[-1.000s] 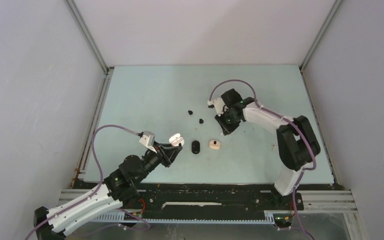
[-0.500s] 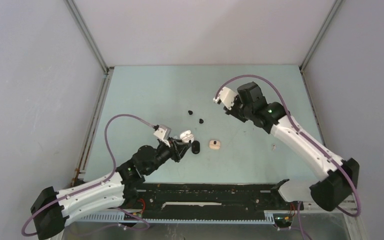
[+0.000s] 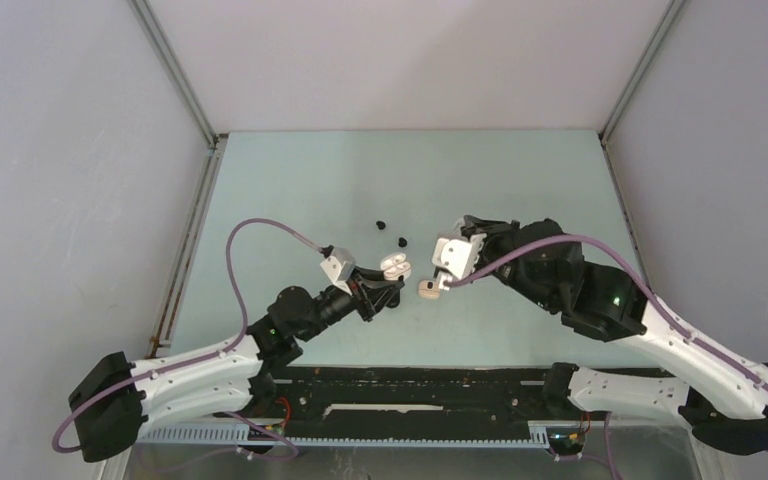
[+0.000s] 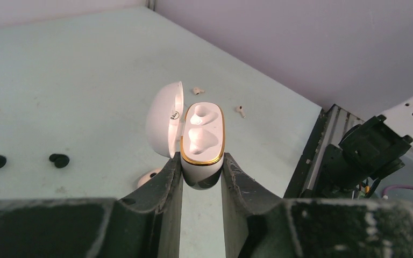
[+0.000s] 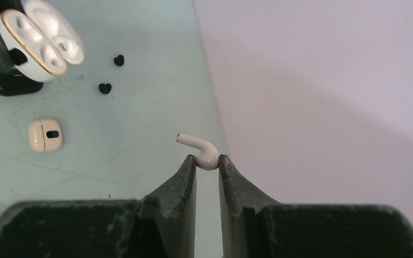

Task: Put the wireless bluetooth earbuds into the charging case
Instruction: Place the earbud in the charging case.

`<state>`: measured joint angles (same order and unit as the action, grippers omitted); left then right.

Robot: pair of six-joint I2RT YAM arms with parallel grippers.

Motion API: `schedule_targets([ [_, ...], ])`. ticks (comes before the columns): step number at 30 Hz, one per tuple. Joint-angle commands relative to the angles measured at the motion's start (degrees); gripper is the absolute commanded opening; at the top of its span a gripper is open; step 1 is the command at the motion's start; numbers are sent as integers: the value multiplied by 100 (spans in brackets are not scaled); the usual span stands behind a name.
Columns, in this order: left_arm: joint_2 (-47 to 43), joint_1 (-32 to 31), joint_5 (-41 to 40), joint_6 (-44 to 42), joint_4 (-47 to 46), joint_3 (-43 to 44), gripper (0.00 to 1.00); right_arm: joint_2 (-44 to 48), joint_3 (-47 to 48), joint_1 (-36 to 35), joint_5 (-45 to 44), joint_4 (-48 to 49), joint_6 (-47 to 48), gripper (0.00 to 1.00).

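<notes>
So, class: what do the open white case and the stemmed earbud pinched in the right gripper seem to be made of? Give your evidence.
Open white case: likely glossy moulded plastic; light glares off its smooth lid. Its gold rim could be metal trim or paint. Stemmed earbud: probably smooth white plastic, rounded with a soft sheen.

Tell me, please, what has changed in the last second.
The left gripper carried the open white case rightward. The right gripper, shut on a white earbud, drew back toward the far side, then came in close to the case. No grasp or release is visible. The black buds and the cream case lie where they were.
</notes>
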<state>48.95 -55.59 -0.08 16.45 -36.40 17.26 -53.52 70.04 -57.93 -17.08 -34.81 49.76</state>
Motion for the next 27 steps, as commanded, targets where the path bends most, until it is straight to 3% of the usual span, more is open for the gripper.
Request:
schedule_targets([
  [1, 166, -161, 28, -305, -806, 181, 0, -155, 80, -494, -750, 474, 628, 0],
  [8, 378, -312, -252, -133, -595, 476, 0, -469, 25, -989, -907, 926, 1342, 0],
  [20, 113, -438, -370, -424, -617, 310, 0, 298, -1814, -1891, -403, 2875, 3428, 0],
  [27, 69, -673, -376, -1137, -808, 81, 0, 379, -2564, -2096, -294, 3873, 3970, 0],
])
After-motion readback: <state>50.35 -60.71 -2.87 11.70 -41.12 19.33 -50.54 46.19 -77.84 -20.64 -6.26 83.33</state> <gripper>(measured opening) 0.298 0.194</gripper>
